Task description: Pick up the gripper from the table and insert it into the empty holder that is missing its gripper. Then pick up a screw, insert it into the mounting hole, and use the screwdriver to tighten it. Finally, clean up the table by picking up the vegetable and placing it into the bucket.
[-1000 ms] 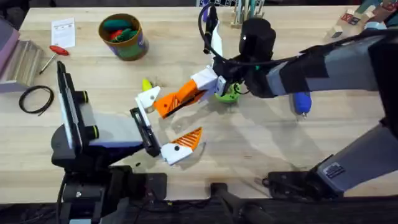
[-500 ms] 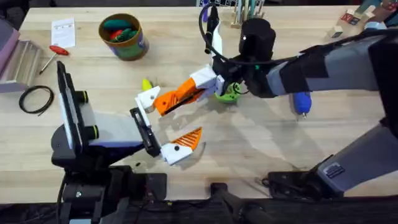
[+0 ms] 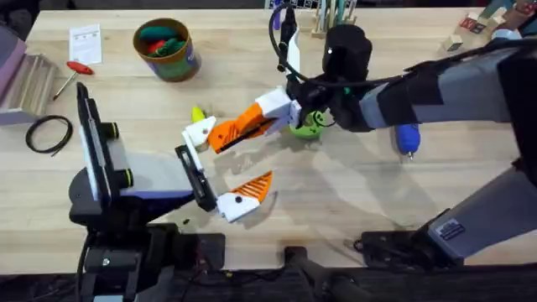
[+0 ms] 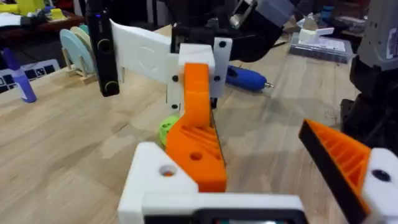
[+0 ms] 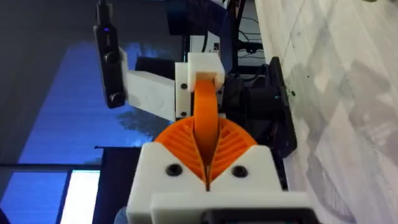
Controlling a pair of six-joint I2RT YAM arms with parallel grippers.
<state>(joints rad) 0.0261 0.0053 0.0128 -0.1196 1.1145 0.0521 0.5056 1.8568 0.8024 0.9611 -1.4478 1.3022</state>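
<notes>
- My right hand [image 3: 252,124] reaches across the middle of the table, closed on the orange finger [image 3: 220,137], with its pads pinched flat on both sides.
- In the right wrist view, the finger [image 5: 205,106] runs straight out from between my pads [image 5: 180,140] to the white holder [image 5: 202,65].
- My left hand [image 3: 235,159] lies open low near the table's middle. Its jaws are spread wide, with the bare holder [image 3: 200,132] on the far side and its fitted orange pad [image 3: 256,186] on the near side.
- The orange finger's end meets that holder. In the left wrist view, the finger [image 4: 202,155] lies against the holder [image 4: 152,171]. I cannot tell whether it is fully seated.
- The vegetable [image 3: 198,113] lies on the table just beyond the holder, at about 11 o'clock from it.
- The bucket [image 3: 180,65] stands upright at 11 o'clock from the vegetable, well apart from it, with toys inside.
- The screwdriver [image 3: 407,137] lies at 3 o'clock from my right hand, partly under my right forearm.
- A green disc [image 3: 306,126] sits just beside my right wrist.
- A red driver [image 3: 80,69] and a paper [image 3: 86,42] lie at 9 o'clock from the bucket.
- A black ring [image 3: 49,132] lies at 6 o'clock from the red driver.
</notes>
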